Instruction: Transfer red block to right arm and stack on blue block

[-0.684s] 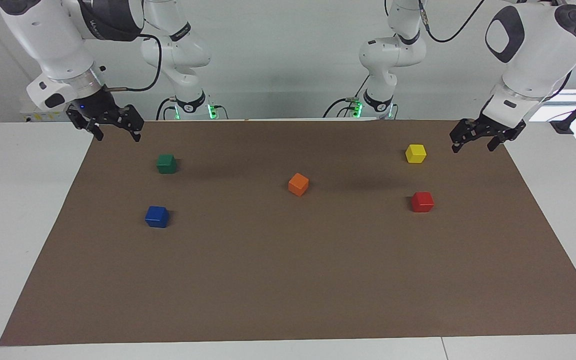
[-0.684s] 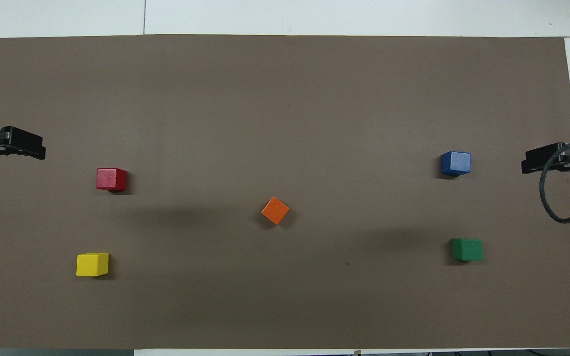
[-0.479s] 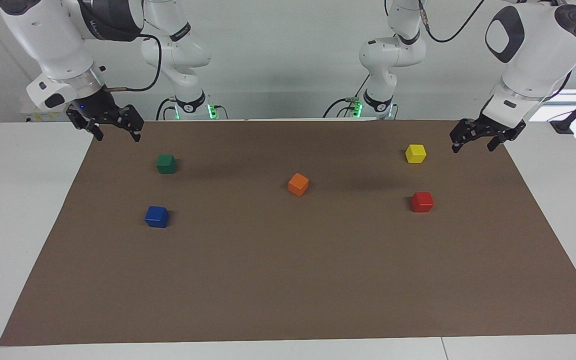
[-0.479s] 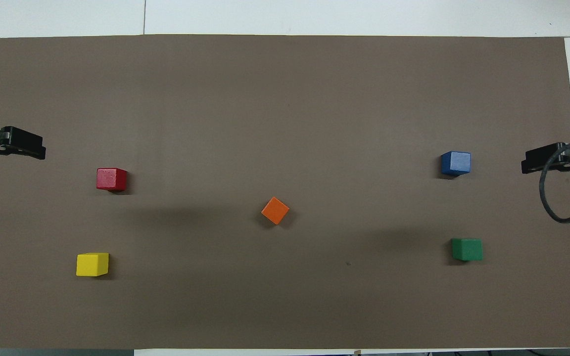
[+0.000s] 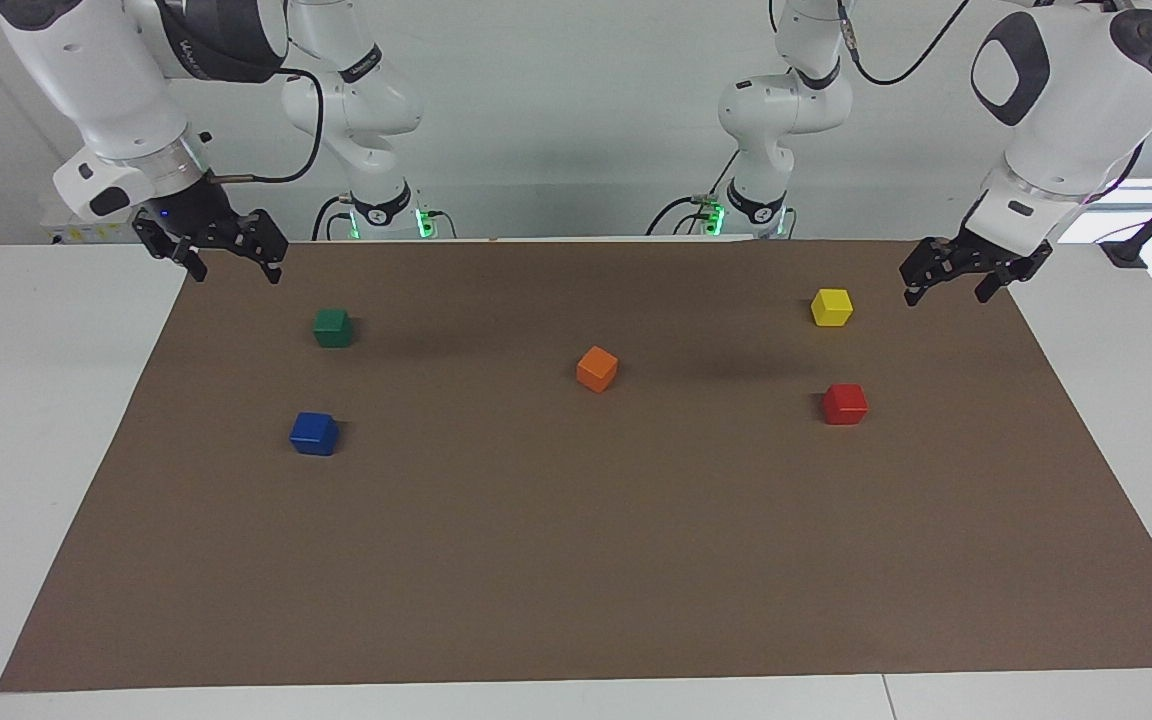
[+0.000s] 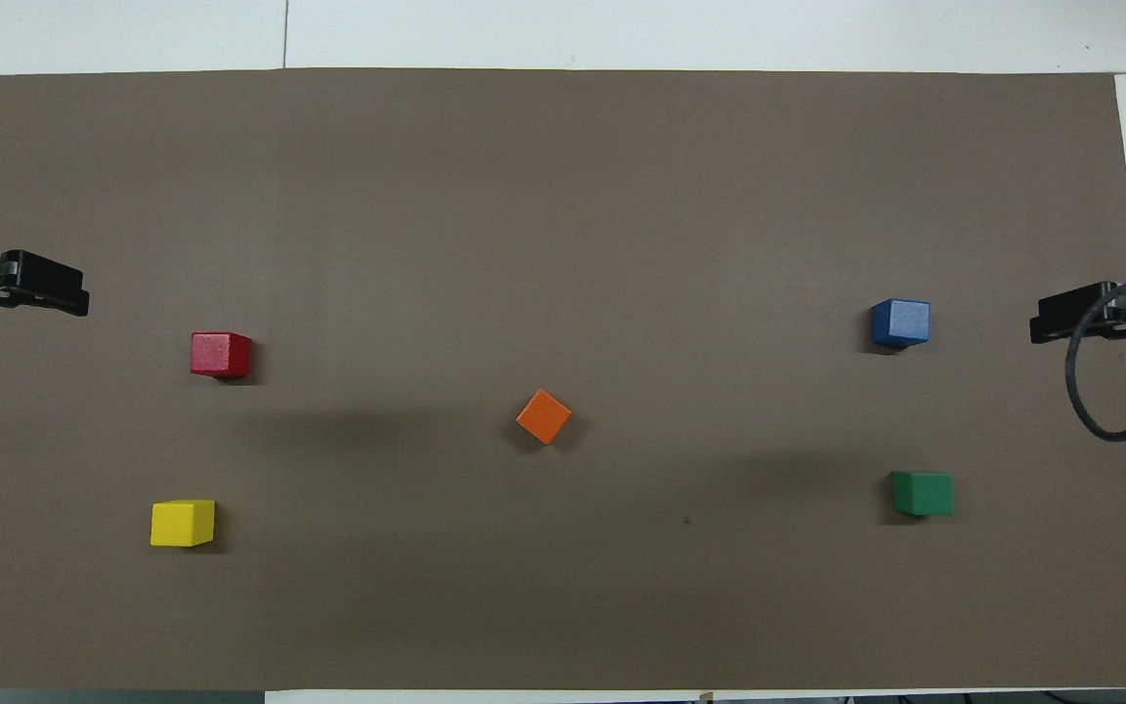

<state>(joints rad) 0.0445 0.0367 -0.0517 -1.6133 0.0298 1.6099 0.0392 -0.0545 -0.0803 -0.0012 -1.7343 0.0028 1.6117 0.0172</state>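
Overhead, both grippers hang spread wide and empty: left gripper (image 5: 948,285) beside the red cube, right gripper (image 5: 233,262) near the blue cube. Red block (image 5: 845,404) and blue block (image 5: 314,433) sit well apart.

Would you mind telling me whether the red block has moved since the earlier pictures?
No. The red block sits at the same spot, farther from the robots than the yellow block.

Red block (image 5: 845,404) and blue block (image 5: 314,434) sit flat, well apart, on the brown mat (image 5: 576,560).
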